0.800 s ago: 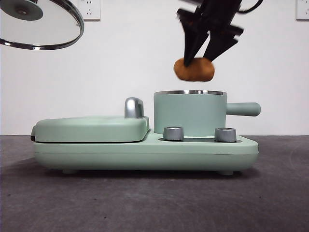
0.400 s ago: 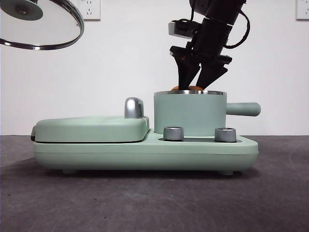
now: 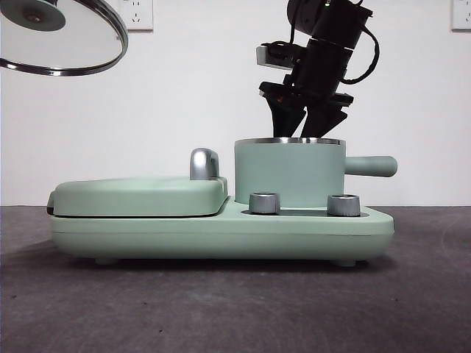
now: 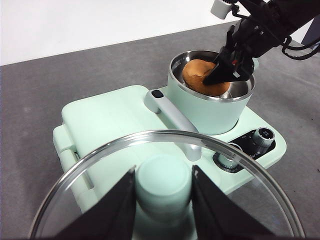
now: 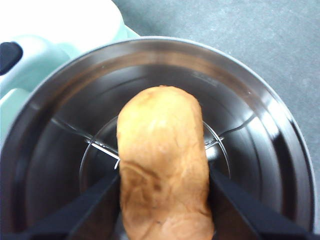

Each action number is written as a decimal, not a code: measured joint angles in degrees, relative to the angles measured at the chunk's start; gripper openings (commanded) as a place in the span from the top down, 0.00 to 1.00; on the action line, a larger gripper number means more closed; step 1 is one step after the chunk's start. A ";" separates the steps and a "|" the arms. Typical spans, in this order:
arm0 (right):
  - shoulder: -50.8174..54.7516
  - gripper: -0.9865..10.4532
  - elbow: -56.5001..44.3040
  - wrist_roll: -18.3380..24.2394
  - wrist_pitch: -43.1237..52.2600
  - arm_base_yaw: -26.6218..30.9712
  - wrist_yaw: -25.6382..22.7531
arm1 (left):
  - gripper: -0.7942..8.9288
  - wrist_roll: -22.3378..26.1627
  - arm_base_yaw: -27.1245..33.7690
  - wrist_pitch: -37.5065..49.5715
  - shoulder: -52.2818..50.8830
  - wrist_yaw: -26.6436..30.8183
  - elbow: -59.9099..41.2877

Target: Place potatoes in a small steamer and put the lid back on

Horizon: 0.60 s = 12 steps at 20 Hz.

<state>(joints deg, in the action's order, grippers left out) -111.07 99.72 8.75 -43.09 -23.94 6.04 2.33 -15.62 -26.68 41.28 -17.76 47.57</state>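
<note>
Gripping the wrinkled orange-brown oval potato (image 5: 162, 165) across its middle, right pincer (image 3: 303, 125) sits inside the mint-green steel-rimmed steamer pot (image 3: 289, 176). Potato looks firm, grippy, fairly light. Left pincer (image 4: 163, 200) clamps the clear glass lid (image 4: 100, 190) by its green knob w/ lid aloft; glass fragile, slippery, so knob's the hold.

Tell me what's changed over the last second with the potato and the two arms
The right gripper has lowered the potato from above the steamer down inside it, below the rim in the front view. Its jaws still flank the potato, so it isn't released yet. The left gripper stays shut on the lid, held high to one side. The steamer and its base haven't moved.
</note>
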 measured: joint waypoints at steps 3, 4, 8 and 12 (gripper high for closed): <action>0.02 0.67 0.00 0.00 0.04 0.00 0.26 | 0.91 0.00 0.00 0.00 0.00 0.00 0.00; 0.02 0.66 0.00 0.00 0.07 0.00 0.42 | 0.91 0.00 0.00 0.00 0.00 0.00 0.00; 0.02 0.62 0.00 0.00 0.37 0.00 1.46 | 0.91 0.02 0.00 0.00 0.00 0.00 0.00; 1.36 0.72 0.00 0.00 -0.33 0.00 0.15 | 0.91 0.02 0.00 0.07 0.00 0.00 0.00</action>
<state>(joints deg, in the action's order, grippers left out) -109.71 99.72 8.75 -43.42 -23.94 6.20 2.35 -15.62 -26.61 41.28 -17.76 47.57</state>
